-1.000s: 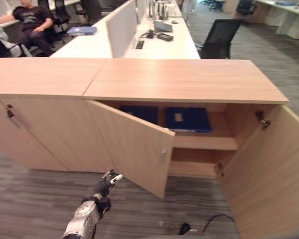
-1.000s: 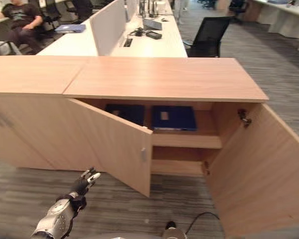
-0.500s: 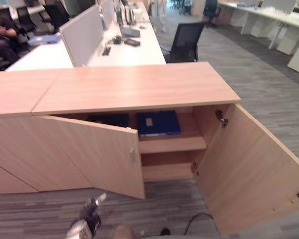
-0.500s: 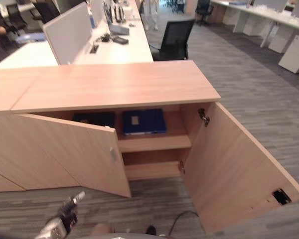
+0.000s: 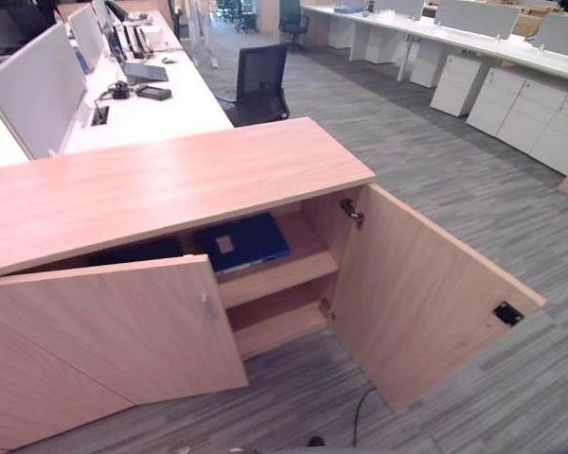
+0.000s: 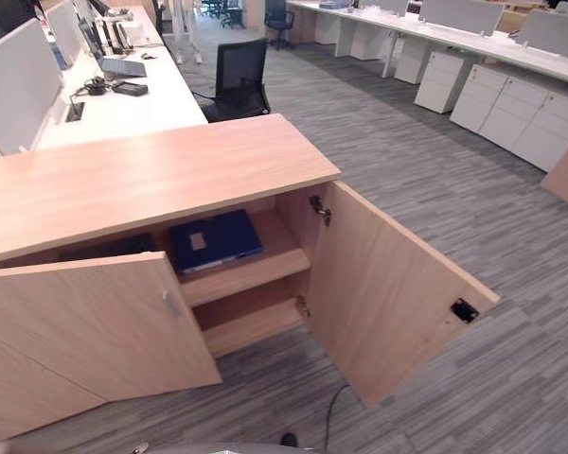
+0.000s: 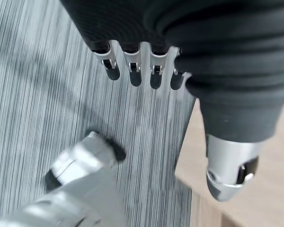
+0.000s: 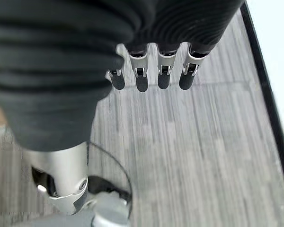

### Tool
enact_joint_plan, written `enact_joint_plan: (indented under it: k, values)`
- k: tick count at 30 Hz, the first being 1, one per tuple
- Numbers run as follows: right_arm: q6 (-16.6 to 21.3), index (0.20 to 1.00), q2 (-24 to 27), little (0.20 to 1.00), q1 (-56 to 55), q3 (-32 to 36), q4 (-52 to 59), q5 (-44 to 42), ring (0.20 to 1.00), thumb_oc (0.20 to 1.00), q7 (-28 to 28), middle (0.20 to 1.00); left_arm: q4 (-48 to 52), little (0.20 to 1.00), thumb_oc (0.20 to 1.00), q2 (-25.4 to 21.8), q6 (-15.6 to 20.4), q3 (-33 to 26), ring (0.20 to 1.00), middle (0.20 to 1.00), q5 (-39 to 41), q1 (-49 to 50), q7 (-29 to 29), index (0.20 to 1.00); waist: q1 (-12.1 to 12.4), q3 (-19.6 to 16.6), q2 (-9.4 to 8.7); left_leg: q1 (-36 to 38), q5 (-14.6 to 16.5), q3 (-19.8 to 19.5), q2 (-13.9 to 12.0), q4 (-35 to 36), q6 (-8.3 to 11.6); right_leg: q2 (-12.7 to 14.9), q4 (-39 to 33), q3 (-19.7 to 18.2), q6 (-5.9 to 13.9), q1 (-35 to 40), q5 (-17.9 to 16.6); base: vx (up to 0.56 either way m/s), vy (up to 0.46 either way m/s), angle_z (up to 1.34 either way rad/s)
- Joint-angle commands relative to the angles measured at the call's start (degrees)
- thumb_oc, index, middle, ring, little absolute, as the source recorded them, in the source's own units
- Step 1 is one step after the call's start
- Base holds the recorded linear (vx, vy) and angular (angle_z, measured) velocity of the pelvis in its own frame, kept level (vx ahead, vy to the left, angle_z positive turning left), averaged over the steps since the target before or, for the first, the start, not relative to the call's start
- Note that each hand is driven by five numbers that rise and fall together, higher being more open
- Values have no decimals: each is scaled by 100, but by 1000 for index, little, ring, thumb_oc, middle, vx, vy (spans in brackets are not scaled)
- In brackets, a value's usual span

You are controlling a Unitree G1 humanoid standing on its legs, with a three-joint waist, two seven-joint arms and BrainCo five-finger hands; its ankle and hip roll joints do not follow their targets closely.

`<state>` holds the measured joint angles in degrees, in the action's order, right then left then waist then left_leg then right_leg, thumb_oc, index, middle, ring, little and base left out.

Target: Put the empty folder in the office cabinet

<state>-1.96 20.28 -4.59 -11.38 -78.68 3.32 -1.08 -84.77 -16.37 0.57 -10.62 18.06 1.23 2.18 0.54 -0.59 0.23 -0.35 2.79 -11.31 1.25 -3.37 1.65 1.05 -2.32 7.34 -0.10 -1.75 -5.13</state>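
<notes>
The right door of the light wooden office cabinet (image 5: 170, 180) hangs wide open, the left door only partly open. A dark blue flat folder (image 5: 241, 242) lies on its upper shelf, well apart from both hands: left hand (image 7: 189, 71) and right hand (image 8: 85, 71) hang over grey carpet, fingers straight, holding nothing.

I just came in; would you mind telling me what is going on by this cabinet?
Nothing is being handled at this moment. The office cabinet stands with both doors open, and a blue folder lies flat on its upper shelf. The left hand and the right hand hang over the grey carpet, fingers relaxed and holding nothing.
</notes>
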Motion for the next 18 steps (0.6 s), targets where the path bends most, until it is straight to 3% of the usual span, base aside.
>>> enact_joint_plan:
  k: [1, 6, 13, 18]
  values:
    - [4, 1000, -59, 1000, 364, 55, 94, -200, 1000, 1000, 30, 1000, 160, 1000, 1000, -491, 53, -59, 1000, 1000, -239, 469, -52, 1000, 274, -78, -285, -5, -82, -87, 143, 441, -157, 939, 59, -829, 993, 59, 182, -22, 137, -14]
    - [28, 1000, -198, 1000, 313, 235, 248, -469, 1000, 1000, 17, 1000, 156, 1000, 1000, -457, 63, -112, 1000, 1000, -237, 544, -72, 1000, 256, -113, -320, 96, 44, 82, 362, 391, -338, 1180, 32, -932, 1162, -5, -9, -35, 184, -10]
    - [254, 1000, -629, 1000, 103, 830, 432, -1793, 1000, 1000, 94, 1000, 111, 1000, 1000, -123, 68, -127, 1000, 1000, -84, 674, 33, 1000, 154, -112, -241, 263, 105, 473, 560, 538, -558, 1418, -120, -1007, 1346, -244, -370, -44, 162, -33]
    - [312, 1000, -567, 1000, 202, 959, 565, -1987, 1000, 1000, 27, 1000, 53, 1000, 1000, -178, 75, -185, 1000, 1000, -140, 712, 29, 1000, 167, 69, -228, 497, 161, 869, 538, 649, -578, 1551, -78, -233, 1377, -379, -564, -42, 68, -65]
